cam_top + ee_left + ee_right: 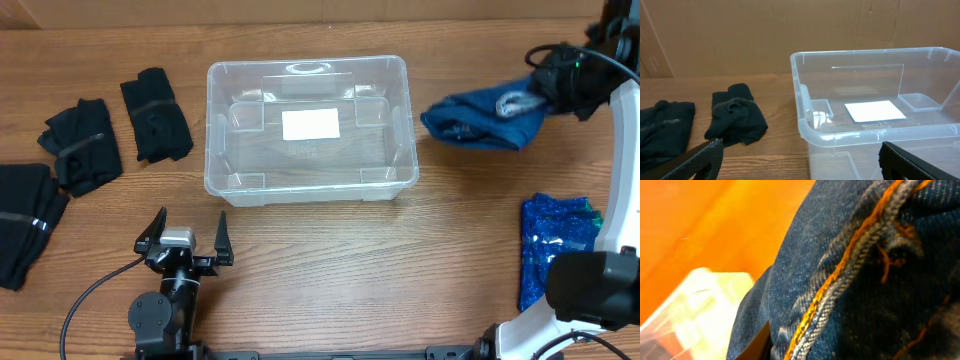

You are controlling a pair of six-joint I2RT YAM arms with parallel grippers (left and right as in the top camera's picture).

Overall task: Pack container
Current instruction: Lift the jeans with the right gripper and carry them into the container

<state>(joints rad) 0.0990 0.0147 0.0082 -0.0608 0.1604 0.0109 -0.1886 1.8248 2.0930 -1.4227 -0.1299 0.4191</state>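
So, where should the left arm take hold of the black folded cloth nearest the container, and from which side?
Probably from above, across its middle. The black folded cloth lies flat and long, left of the container. The left gripper, its jaws open, should span the narrow width, where a band seems to bind it.

From my remote seat: the wooden counter (330,250) carries the clear container (300,190) at centre, black folded garments (80,145) around 9 o'clock and a glittery blue packet (555,250) at 4 o'clock. A blue denim bundle (480,118) is at 2 o'clock, lifted clear of the counter in the right gripper.
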